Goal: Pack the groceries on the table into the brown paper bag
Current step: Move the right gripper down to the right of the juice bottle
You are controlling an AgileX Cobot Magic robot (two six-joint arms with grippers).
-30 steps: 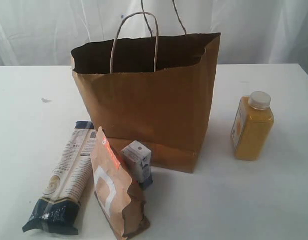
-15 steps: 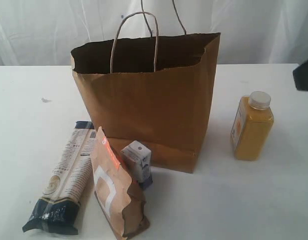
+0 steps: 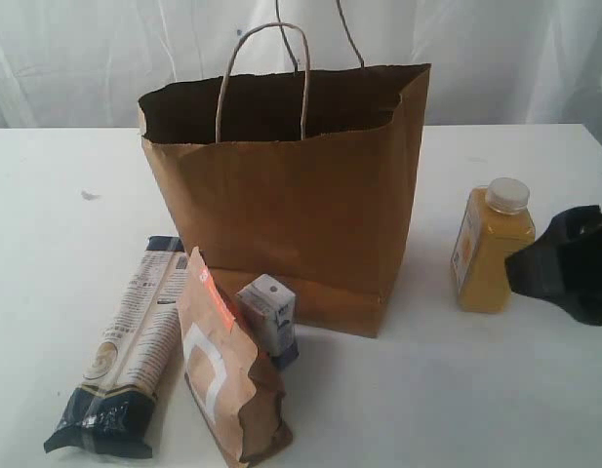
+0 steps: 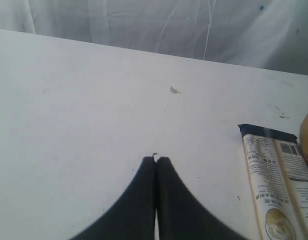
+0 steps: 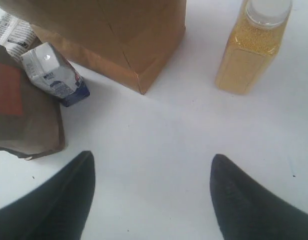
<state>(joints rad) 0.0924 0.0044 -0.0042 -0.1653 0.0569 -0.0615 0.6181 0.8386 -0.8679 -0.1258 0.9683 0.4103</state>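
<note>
Exterior view: brown paper bag (image 3: 291, 195) stands upright and open mid-table (image 3: 457, 390), handles up. From the bag:
- yellow juice bottle (image 3: 491, 249) at 3 o'clock, upright, cap on, clear of the bag
- small carton (image 3: 269, 314) at 7 o'clock, against the bag's base
- brown-orange pouch (image 3: 227, 375) at 7 o'clock too, nearer the camera, touching the carton
- long pasta packet (image 3: 125, 346) at 8 o'clock, flat, alongside the pouch

Right gripper (image 3: 552, 258) sits at the bottle's 4 o'clock and overlaps its lower edge in your view. You can't read contact or finger spread from here.

Left wrist view: left gripper (image 4: 155, 161) is clenched, tips pressed together on nothing, over bare table (image 4: 84, 110). The pasta packet's (image 4: 273, 175) end lies off to one side.

Right wrist view: right gripper (image 5: 151, 157) is released, fingers spread wide and holding nothing. The bottle (image 5: 253, 47) stands ahead of the tips, not between them — well apart from the fingers. Bag corner (image 5: 139, 45), carton (image 5: 54, 75) and pouch (image 5: 24, 115) also show, with the carton leaning on the pouch.
</note>
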